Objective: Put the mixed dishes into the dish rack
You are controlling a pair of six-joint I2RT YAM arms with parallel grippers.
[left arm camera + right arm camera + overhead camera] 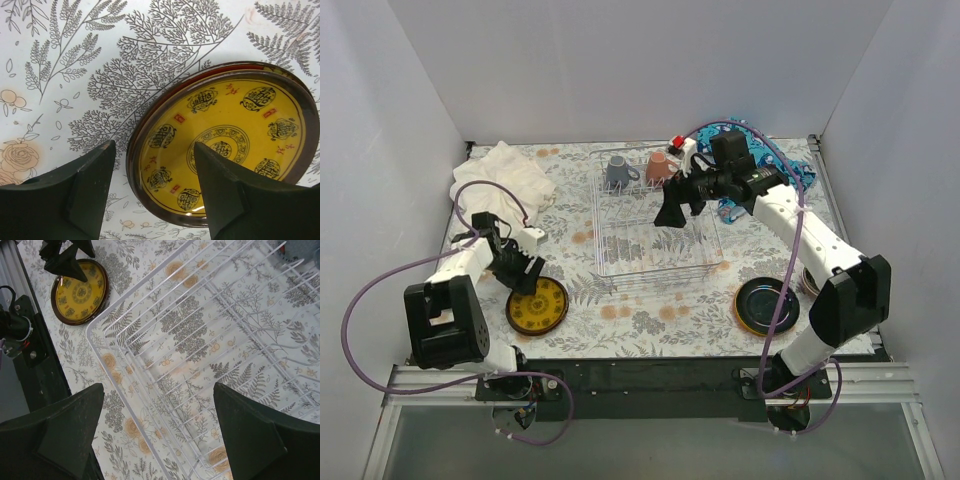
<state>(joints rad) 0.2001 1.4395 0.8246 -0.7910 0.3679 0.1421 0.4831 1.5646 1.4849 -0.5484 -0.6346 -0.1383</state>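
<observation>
Left wrist, glossy yellow plate (225,145), brown rim, dark medallions

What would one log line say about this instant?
left end effector: open, astride yellow plate rim | right end effector: open, above dish rack | grey mug, brown mug: in rack | dark blue plate: outside rack

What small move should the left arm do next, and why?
Probably lower the left gripper and close it on the rim of the yellow plate: its open fingers straddle that rim, and the plate lies on top of another plate, not yet gripped.
</observation>
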